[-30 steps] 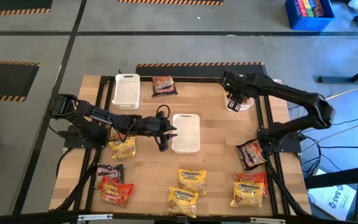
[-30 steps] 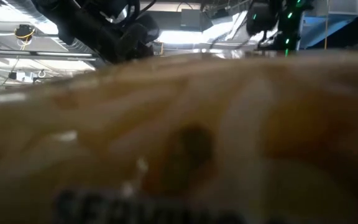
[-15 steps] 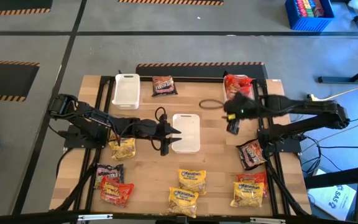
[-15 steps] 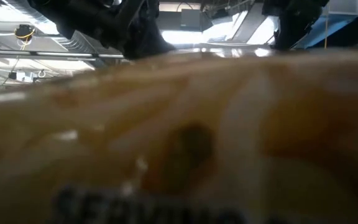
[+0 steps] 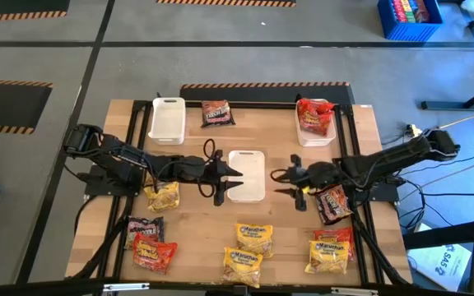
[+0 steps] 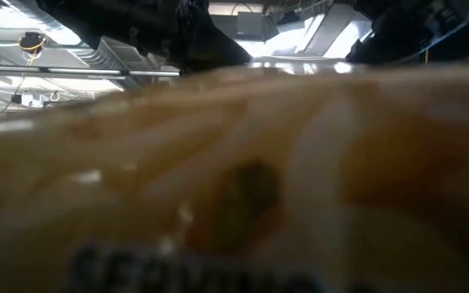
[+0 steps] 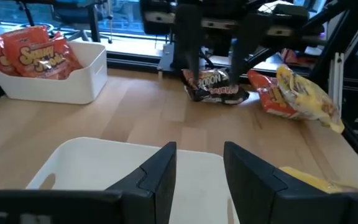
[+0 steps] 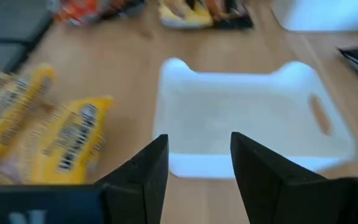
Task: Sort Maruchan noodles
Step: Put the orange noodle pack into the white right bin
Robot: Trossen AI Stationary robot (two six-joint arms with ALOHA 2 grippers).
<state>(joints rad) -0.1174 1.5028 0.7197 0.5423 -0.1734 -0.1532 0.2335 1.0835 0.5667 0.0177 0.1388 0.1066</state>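
Note:
Maruchan packets lie flat on the wooden table: yellow ones (image 5: 163, 196) (image 5: 253, 238) (image 5: 243, 265) (image 5: 327, 256), red ones (image 5: 155, 253) (image 5: 333, 237), dark ones (image 5: 142, 226) (image 5: 333, 204) (image 5: 216, 113). Two red packets lie in the far right white tray (image 5: 326, 136). My left gripper (image 5: 225, 182) is open and empty at the left edge of the middle white tray (image 5: 249, 177), which also shows in the left wrist view (image 7: 104, 162). My right gripper (image 5: 280, 182) is open and empty just right of that tray, facing it (image 8: 247, 118).
An empty white tray (image 5: 167, 119) stands at the far left. A black frame (image 5: 354, 156) runs around the table's edge. A yellow packet (image 6: 234, 179) right at the lens fills the low view. A blue crate (image 5: 410, 18) stands on the floor beyond.
My right gripper has left the far right tray and gone toward the table's near edge and left, turning to face the middle tray. The red packets now show lying in the far right tray.

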